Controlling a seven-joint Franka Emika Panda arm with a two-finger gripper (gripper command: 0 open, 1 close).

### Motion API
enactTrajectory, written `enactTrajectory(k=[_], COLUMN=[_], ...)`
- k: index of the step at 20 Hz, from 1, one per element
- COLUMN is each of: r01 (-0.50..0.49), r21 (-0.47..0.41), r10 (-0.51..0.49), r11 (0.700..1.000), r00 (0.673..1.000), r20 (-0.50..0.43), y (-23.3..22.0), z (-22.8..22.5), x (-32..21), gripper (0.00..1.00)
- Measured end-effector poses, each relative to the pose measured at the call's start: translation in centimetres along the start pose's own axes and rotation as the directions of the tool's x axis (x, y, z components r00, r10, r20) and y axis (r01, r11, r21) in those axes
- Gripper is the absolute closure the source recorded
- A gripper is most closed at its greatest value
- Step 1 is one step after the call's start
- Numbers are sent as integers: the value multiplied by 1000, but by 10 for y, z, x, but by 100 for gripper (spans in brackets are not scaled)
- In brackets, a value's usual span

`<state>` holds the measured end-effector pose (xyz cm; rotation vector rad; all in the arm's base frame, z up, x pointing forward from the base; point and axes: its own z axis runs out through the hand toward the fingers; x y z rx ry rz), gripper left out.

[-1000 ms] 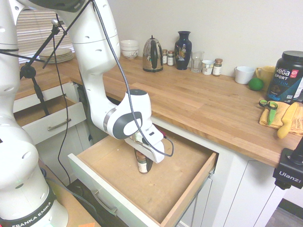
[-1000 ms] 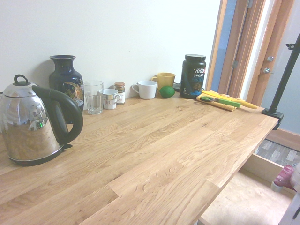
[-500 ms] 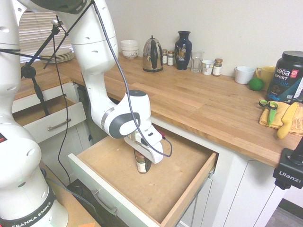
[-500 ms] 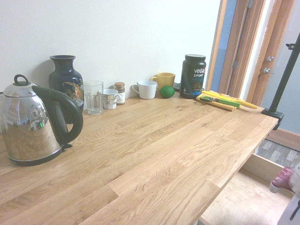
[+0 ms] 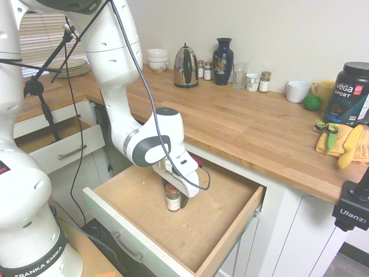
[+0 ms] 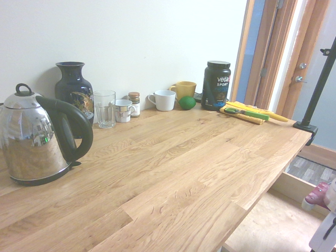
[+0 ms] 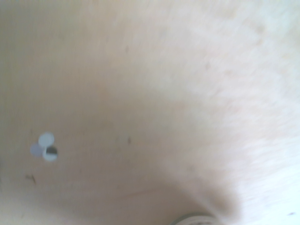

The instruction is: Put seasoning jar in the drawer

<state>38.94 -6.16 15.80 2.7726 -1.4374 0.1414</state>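
Note:
The seasoning jar [image 5: 173, 199] stands upright on the wooden bottom of the large open drawer [image 5: 222, 231], near its middle. Its brown lid shows just under the hand. My gripper [image 5: 176, 195] points straight down over the jar, open, with a dark finger [image 5: 183, 200] beside the jar on its right. In the second exterior view only a corner of the drawer [image 6: 273, 220] and a bit of the wrist [image 6: 321, 193] show at the right edge. The wrist view shows blurred drawer wood and the jar's rim [image 7: 194, 219].
On the counter [image 5: 242, 127] stand a kettle [image 5: 185, 67], a vase [image 5: 223, 53], a glass [image 5: 240, 75], cups and other brown-lidded jars [image 5: 264, 82]. A black tub [image 5: 350, 95], a lime and a yellow cloth lie right. A smaller drawer [image 5: 63, 151] stands open left.
The hand has risen slightly off the jar, so the brown lid now shows. The jar has stayed in the same spot on the drawer bottom.

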Motion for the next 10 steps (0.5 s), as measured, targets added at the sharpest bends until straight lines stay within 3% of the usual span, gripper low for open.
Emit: enactTrajectory(k=[10], r01=[15], r21=[18], r10=[-15], r11=[1000], r00=[1000], r20=[-6], y=[-2], z=[-53], x=[20], gripper=[0])
